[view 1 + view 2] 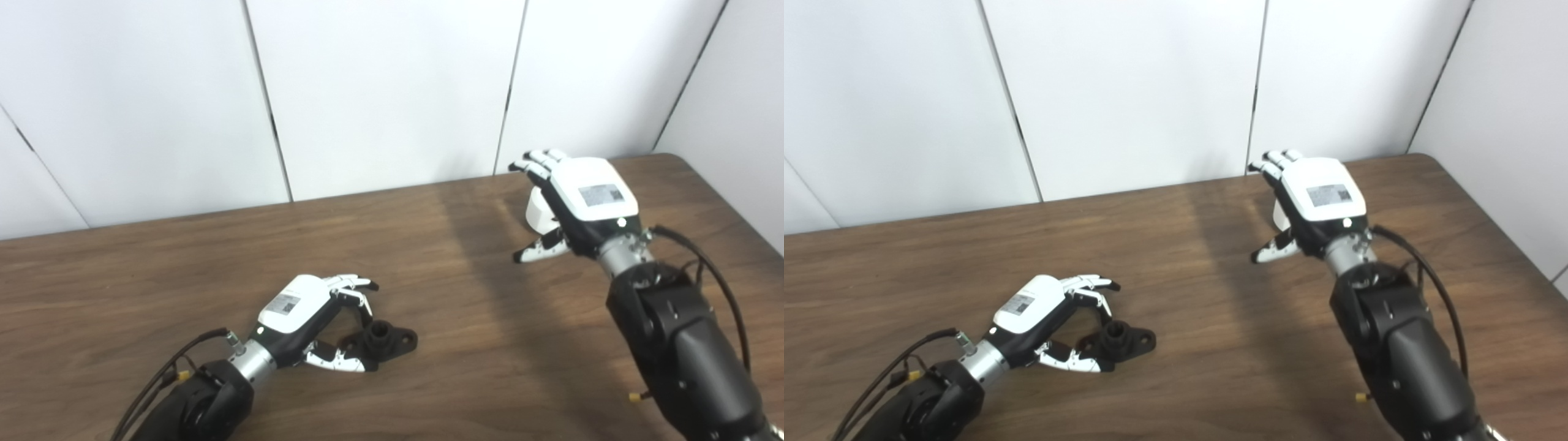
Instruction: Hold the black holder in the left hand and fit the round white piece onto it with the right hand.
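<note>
My left hand point(309, 318) curls around the holder point(384, 340) lying on the surface point(429, 380), fingers and thumb flanking it; firm grasp unclear. Farther off, my right hand point(576, 202), fingers spread, hovers above the white piece point(539, 211) near the far edge.
</note>
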